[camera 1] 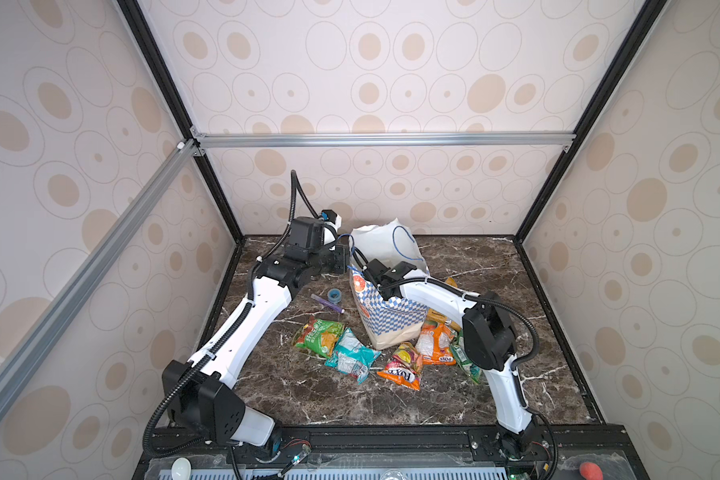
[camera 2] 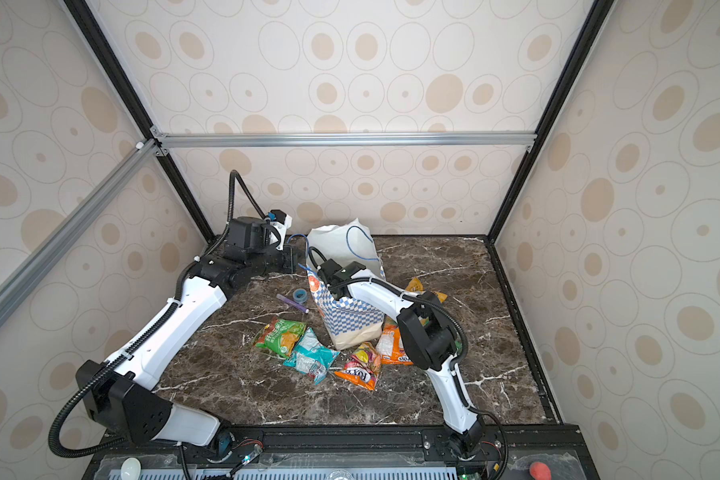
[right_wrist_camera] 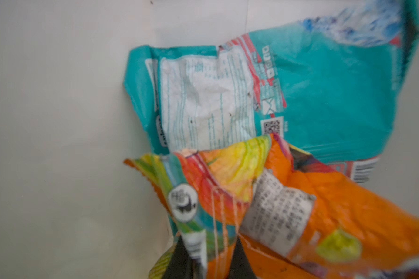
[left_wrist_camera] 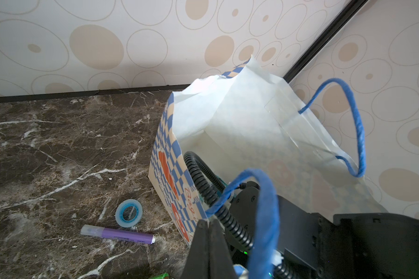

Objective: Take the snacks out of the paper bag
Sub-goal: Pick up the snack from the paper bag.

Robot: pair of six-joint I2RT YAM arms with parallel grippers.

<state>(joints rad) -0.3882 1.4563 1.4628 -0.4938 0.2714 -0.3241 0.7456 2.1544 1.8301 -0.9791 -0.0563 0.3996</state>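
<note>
**Right end effector pinches an orange packet inside the bag**

The white paper bag (camera 1: 391,328), creased, with a blue checkered band, stands upright on the veined marble worktop (camera 1: 308,399). Its long axis is vertical and its mouth faces up. Inside the bag, the right end effector (right_wrist_camera: 208,241) is narrow on a corner of the crinkly orange packet (right_wrist_camera: 324,193), which overlaps a wrinkled teal packet (right_wrist_camera: 324,96). The left end effector (left_wrist_camera: 208,224) is pinched shut on the bag's rim, beside a blue cord handle (left_wrist_camera: 264,205). A green packet (camera 1: 319,334) lies in front of the bag. A tape roll (camera 1: 334,295) and a purple pen (camera 1: 328,304) lie beside it.
</note>
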